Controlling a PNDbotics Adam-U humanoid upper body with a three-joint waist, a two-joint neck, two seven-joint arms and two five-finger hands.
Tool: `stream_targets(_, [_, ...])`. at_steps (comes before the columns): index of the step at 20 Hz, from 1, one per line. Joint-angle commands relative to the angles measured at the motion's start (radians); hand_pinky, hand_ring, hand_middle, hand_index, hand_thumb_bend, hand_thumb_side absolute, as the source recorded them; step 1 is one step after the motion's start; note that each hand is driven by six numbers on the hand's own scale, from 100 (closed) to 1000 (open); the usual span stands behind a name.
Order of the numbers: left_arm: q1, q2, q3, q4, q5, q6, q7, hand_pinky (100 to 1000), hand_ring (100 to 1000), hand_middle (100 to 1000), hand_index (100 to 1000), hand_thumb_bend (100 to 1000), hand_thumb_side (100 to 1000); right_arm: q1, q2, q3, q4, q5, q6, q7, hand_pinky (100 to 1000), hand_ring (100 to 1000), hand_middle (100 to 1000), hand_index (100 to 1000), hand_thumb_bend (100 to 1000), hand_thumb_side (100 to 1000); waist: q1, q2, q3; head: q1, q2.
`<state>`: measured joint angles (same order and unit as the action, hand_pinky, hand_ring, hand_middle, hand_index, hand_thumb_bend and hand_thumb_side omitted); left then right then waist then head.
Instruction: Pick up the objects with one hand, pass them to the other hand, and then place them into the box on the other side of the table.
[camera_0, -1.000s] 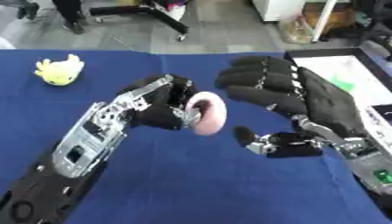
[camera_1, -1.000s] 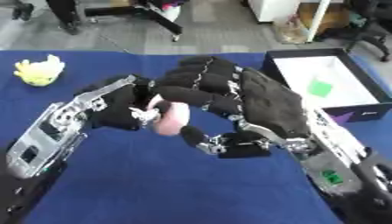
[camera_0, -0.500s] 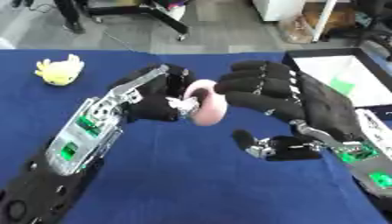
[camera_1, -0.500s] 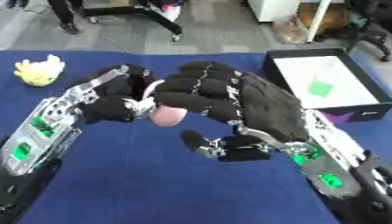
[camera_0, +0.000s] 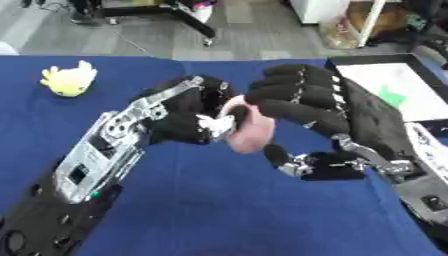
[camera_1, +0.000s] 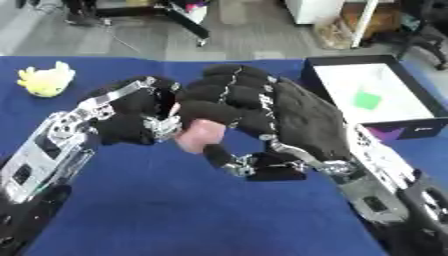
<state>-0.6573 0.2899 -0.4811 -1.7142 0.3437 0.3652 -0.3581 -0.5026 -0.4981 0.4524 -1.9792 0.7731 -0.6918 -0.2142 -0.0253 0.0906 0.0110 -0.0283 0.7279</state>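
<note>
Left eye view has a yellow plush toy (camera_0: 68, 80) lying far left on the blue tablecloth (camera_0: 219, 215). Over the middle of the table, the left hand (camera_0: 188, 112) curls its fingers round a pink rounded object (camera_0: 249, 132), held up in the air. The right hand (camera_0: 319, 107) meets it from the other side, fingers still open over the pink thing's top. At far right sits an open box (camera_1: 325, 67) with a white floor and a green piece (camera_1: 367, 99) inside. Beyond the table lies grey floor with a black stand base (camera_0: 166, 10).

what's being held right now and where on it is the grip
A pink rounded object, held in the air by the left hand alone: the left hand clasps its left side, the right hand's fingers are still open over its top and right.
</note>
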Motion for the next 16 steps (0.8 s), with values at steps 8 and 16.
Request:
stream_targets(8, [-0.027,-0.007,-0.023,-0.012,0.032,0.017,-0.005,436,398,317,506,100,156,-0.020,0.000,-0.006,-0.021,0.016,0.017,-0.050,821,773,778,933,100,100,0.002,-0.013,-0.006,-0.004,0.004])
stream_targets(16, [-0.025,-0.003,-0.005,-0.022,0.026,0.013,0.015,437,399,318,506,100,158,-0.011,-0.007,-0.001,-0.021,0.039,0.012,-0.062,823,774,779,939,100,100,0.002,-0.014,-0.009,0.000,0.003])
